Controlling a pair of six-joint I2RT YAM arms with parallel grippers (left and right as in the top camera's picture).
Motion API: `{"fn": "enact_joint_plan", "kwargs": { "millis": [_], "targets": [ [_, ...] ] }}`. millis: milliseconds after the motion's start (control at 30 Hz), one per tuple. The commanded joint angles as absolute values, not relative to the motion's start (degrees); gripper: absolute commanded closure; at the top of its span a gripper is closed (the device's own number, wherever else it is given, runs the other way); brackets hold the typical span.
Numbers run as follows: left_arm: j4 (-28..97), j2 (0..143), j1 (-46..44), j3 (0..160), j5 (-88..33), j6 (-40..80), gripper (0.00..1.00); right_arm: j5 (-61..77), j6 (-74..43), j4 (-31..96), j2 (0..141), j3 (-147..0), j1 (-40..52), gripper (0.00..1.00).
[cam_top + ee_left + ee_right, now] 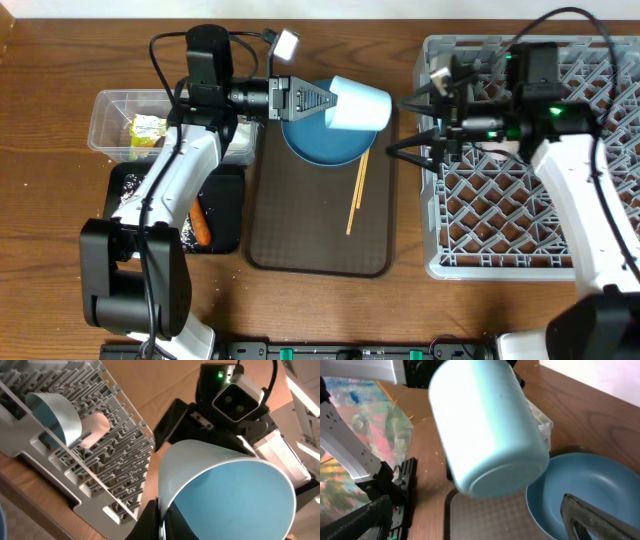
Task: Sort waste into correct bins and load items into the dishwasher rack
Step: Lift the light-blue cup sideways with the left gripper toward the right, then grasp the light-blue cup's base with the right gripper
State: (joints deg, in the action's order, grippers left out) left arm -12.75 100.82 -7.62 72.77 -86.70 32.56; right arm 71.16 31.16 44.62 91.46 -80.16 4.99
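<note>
the left pincer (322, 101) held the light blue cup (360, 104) by its rim; the right pincer (402, 127) gaped, released. the cup seemed light, stiff, slick.

The brown wood-grain counter (300, 310) fills the overhead view. A pale strip (360, 8) borders its far edge. A blurred multicoloured surface (355, 410) lies beyond the counter.

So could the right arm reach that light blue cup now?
Probably yes: the open right hand faces the cup with nothing between them, though the left hand is gripping it.
</note>
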Motion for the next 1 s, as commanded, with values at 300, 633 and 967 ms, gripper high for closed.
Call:
{"fn": "enact_joint_plan", "kwargs": {
  "millis": [300,633,967],
  "targets": [
    [-13.2,100.2,-8.1,73.0,-88.1,34.8,0.94,74.7,32.4,36.3,96.4,-79.9,10.6,0.01],
    [-13.2,100.2,-8.1,73.0,-88.1,34.8,0.94,81.1,32.2,32.5,96.4,-79.9,10.9,0.08],
    [-13.2,100.2,-8.1,73.0,-88.0,34.7,0.94,81.0,32.2,31.4,96.4,-79.9,11.1,0.18]
  ]
}}
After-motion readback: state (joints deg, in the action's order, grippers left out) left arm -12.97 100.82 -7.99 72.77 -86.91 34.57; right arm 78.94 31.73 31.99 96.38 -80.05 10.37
